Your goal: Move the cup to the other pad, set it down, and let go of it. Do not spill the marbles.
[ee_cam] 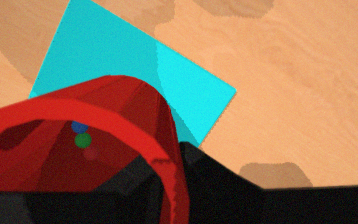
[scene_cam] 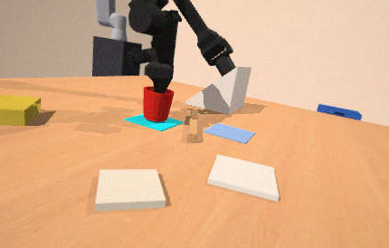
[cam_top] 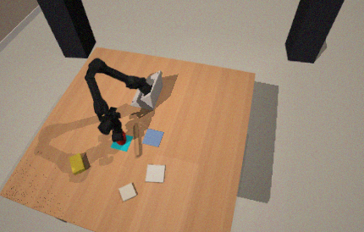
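a yellow block (scene_cam: 7, 109), two white slabs (scene_cam: 129, 189) and a grey wedge (scene_cam: 222, 92).

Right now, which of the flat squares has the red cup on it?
The bright turquoise pad. The red cup sits on it; the pale blue pad and the two white squares carry nothing.

One red cup (scene_cam: 157, 104); three marbles (ee_cam: 81, 134) inside; two coloured pads (scene_cam: 153, 122); two white slabs (scene_cam: 128, 189); one yellow block (scene_cam: 7, 109).
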Controlling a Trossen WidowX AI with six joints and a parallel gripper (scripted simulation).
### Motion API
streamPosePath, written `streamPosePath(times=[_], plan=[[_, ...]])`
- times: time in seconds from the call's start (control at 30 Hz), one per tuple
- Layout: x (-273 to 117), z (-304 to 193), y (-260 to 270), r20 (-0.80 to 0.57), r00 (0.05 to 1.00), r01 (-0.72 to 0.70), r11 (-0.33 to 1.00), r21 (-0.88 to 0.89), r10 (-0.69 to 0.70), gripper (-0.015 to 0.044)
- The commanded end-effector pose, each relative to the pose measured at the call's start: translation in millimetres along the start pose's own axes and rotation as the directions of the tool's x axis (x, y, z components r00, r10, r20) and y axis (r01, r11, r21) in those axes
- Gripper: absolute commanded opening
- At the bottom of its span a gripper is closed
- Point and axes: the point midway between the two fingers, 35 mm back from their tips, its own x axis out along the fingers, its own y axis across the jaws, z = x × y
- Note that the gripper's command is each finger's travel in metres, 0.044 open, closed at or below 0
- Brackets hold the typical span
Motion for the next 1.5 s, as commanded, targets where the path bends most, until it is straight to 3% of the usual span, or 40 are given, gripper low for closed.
streamPosePath(times=[0.0,0.33,0.5,1.47], plan=[[-0.3,0.2,0.1,0.0,1.0,-0.001,1.0,0.001,0.001,0.0],[-0.3,0.2,0.1,0.0,1.0,-0.001,1.0,0.001,0.001,0.0],[-0.3,0.2,0.1,0.0,1.0,-0.001,1.0,0.001,0.001,0.0128],[-32.6,-2.1,1.5,0.0,1.0,0.002,1.0,-0.004,-0.002,0.0128]])
